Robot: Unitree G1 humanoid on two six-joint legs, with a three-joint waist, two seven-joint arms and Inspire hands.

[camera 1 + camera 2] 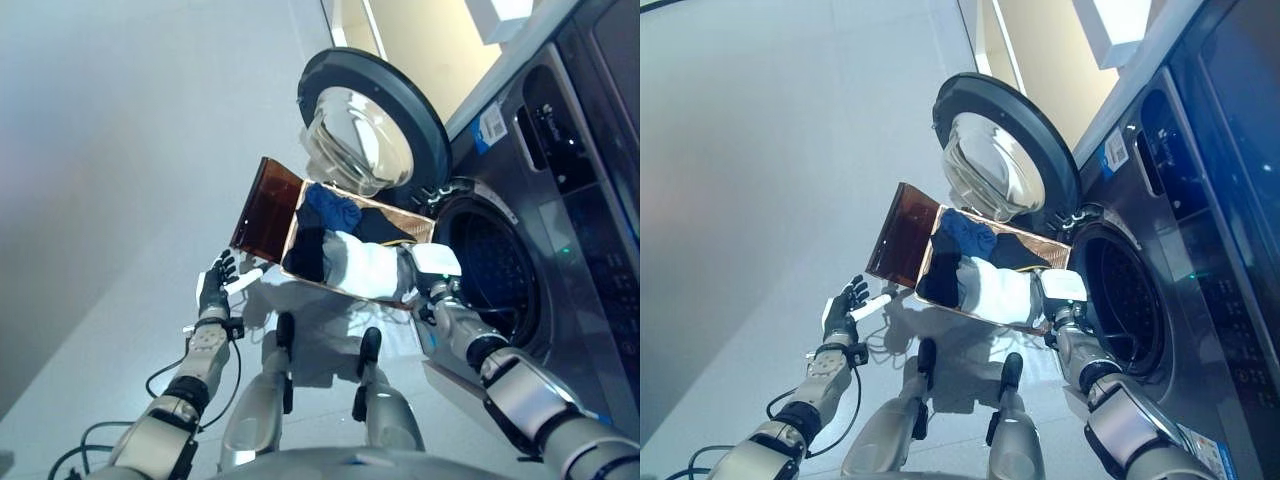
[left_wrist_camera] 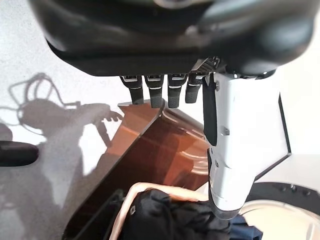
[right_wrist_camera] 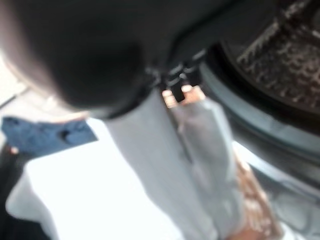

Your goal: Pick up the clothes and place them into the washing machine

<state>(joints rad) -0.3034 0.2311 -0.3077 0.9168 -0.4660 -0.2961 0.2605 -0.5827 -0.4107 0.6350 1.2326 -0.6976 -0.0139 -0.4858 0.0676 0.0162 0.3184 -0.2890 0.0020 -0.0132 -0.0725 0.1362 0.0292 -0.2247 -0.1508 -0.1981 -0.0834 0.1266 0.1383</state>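
An amber see-through box [image 1: 291,222] stands on the floor in front of the washing machine [image 1: 560,200], its lid [image 1: 265,210] swung open to the left. Inside lie a blue garment [image 1: 332,208], a black one [image 1: 308,250] and a white one [image 1: 365,265]. My right hand [image 1: 435,265] is at the box's near right corner, against the white garment [image 3: 90,190]; its fingers are hidden. Just beyond it is the open drum [image 1: 495,270]. My left hand [image 1: 215,285] hovers open beside the lid [image 2: 150,150], holding nothing.
The machine's round glass door [image 1: 370,130] stands wide open behind the box, above its far end. Pale bare floor [image 1: 120,150] stretches to the left. The machine's front panel [image 1: 590,230] fills the right side.
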